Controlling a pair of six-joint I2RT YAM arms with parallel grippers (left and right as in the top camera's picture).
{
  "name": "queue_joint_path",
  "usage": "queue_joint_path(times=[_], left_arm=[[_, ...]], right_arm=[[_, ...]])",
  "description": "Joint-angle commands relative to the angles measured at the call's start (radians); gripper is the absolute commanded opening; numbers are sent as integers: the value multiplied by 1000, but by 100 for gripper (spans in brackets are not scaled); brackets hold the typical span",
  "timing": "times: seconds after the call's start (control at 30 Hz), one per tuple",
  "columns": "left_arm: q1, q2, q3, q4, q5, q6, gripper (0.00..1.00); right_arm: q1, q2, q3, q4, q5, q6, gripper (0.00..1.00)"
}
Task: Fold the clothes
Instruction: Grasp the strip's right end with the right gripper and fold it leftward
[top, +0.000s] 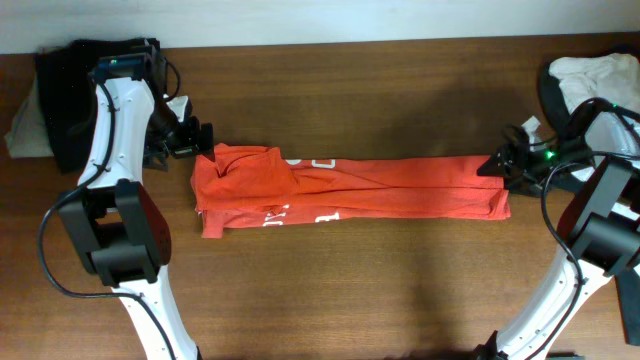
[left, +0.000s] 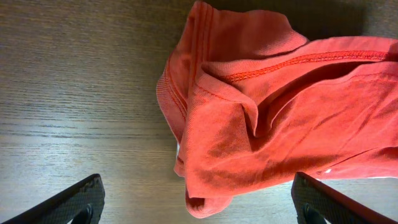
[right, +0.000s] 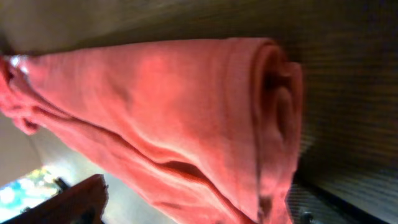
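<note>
The orange-red T-shirt (top: 350, 187) lies flat on the counter (top: 330, 290), folded lengthwise into a long band that runs from 9 o'clock to 3 o'clock across the middle, with bits of its white lettering showing along both long edges. Its 9 o'clock end is rumpled, the ribbed collar bunched up over the layers beneath; its 3 o'clock end is a thick, rounded fold. The left end effector (top: 203, 137) hovers at the band's 10 o'clock corner, its fingers (left: 78, 202) spread wide with nothing gripped between them. The right end effector (top: 497, 165) sits at the 3 o'clock end, fingers (right: 68, 202) also wide apart on either side of the fat fold, and as far as I can see they are not pinching it. A black garment (top: 75, 85) is heaped at the counter's 10 o'clock corner, and a white garment (top: 600, 75) at 2 o'clock. To my eye the danger lies in the next fold. The bunched collar could be trapped inside and leave a lump. A pinch at either end may catch only the top layers, so the loose stack slides apart when lifted. The left arm's elbow could also brush the black heap.
</note>
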Motion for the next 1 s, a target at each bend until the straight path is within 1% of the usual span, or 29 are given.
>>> queue_joint_path(times=[0.0, 0.03, 0.07, 0.1, 0.13, 0.17, 0.2, 0.27, 0.37, 0.4, 0.47, 0.57, 0.67, 0.73, 0.87, 0.97], left_arm=[[-3, -29, 11, 2, 4, -3, 96], [-3, -29, 11, 2, 4, -3, 96], [-3, -29, 11, 2, 4, -3, 96], [-3, -29, 11, 2, 4, -3, 96], [-3, -29, 11, 2, 4, -3, 96], [-3, -29, 11, 2, 4, -3, 96], [-3, -29, 11, 2, 4, -3, 96], [-3, -29, 11, 2, 4, -3, 96], [-3, -29, 11, 3, 4, -3, 96], [-3, -29, 11, 3, 4, -3, 96], [-4, -29, 11, 3, 4, -3, 96], [-8, -29, 11, 3, 4, -3, 96], [-15, -29, 11, 3, 4, -3, 96], [-19, -29, 11, 3, 4, -3, 96], [-29, -29, 11, 2, 4, -3, 96], [-38, -29, 11, 2, 4, -3, 96]], right_arm=[[45, 24, -62, 7, -1, -6, 59], [52, 24, -63, 6, -1, -5, 46], [63, 24, -63, 7, 0, 5, 41], [71, 24, -62, 14, 0, 26, 34], [76, 24, -62, 24, 0, 50, 19], [78, 24, -62, 33, 0, 76, 9], [78, 24, -61, 43, 0, 97, 4], [70, 21, -40, 43, 38, 129, 4], [58, -11, -2, 39, 174, 268, 4], [55, -46, 5, 39, 211, 317, 4], [58, -106, 6, 40, 229, 362, 4], [95, -225, 6, 35, 236, 383, 4], [179, -323, 6, 26, 312, 457, 4], [249, -349, 6, 20, 311, 476, 4], [434, -336, 5, 18, 308, 496, 4], [556, -336, 5, 70, 315, 547, 4]])
